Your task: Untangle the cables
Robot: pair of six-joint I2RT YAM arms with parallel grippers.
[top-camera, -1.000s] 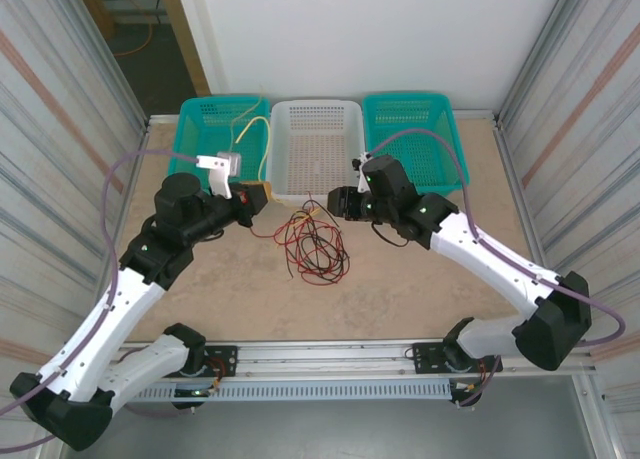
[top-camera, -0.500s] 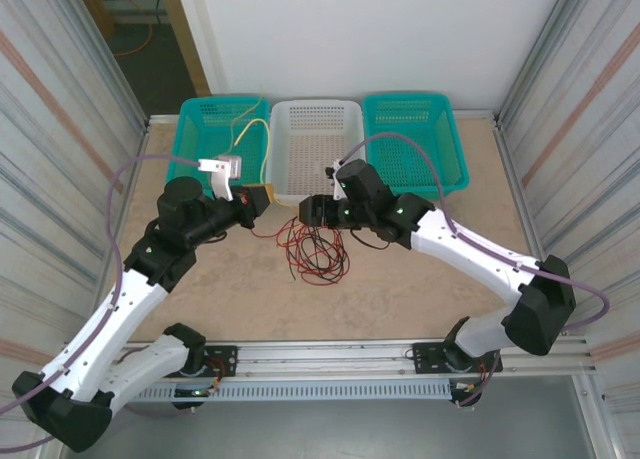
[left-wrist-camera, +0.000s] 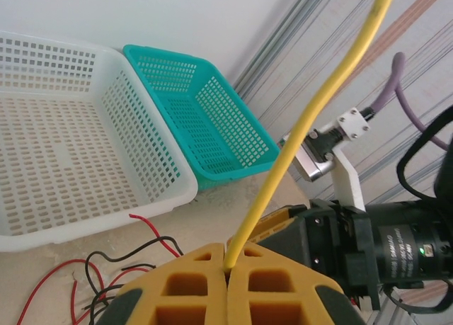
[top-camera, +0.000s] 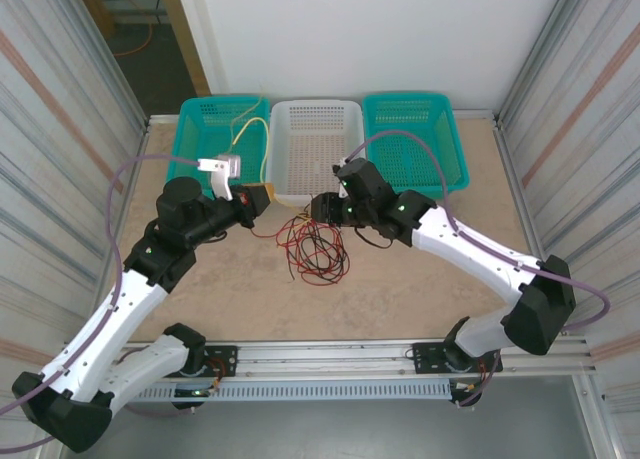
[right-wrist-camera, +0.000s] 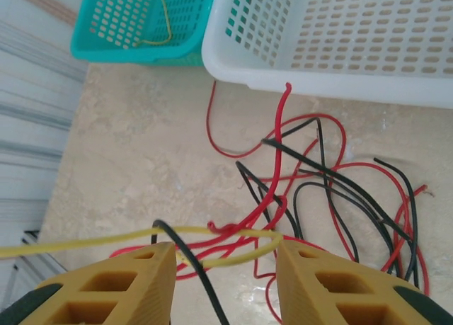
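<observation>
**Working the yellow cable free of the knot**

Top view: the red and black cables (top-camera: 315,247) lie tangled on the desk (top-camera: 420,279), just in front of the white basket (top-camera: 317,105).

Left wrist: my left tool (left-wrist-camera: 228,265) is clamped on the yellow cable (left-wrist-camera: 311,112), near the basket's front.

Right wrist: my right tool (right-wrist-camera: 225,268) stands apart, with a yellow loop and a black strand between its fingers. Next, I judge, it should pin the dark strands while the left draws away.
</observation>
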